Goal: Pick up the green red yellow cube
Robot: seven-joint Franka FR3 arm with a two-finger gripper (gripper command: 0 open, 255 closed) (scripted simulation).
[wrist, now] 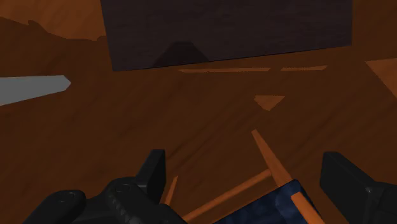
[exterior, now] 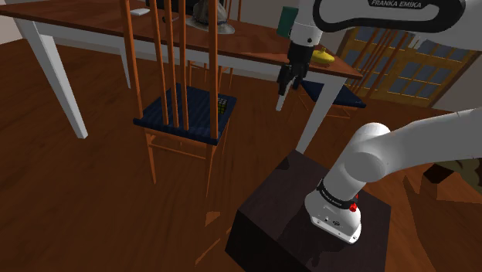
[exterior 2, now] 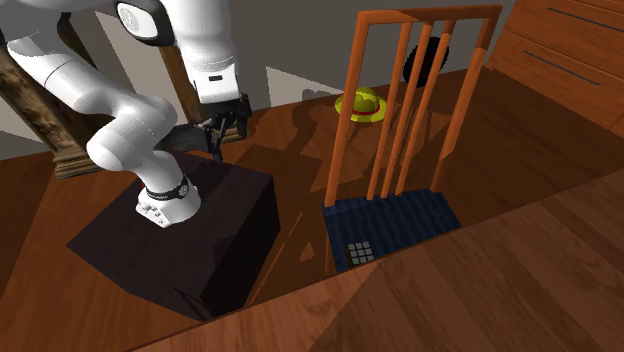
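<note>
Cube, small, grid-faced, at 7 o'clock on the chair seat in the second exterior view: probably light, rigid, slick; pinch opposite flat faces; gripper spread, empty.

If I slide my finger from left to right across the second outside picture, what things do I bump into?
pincer → cube → wooden drawers
</note>
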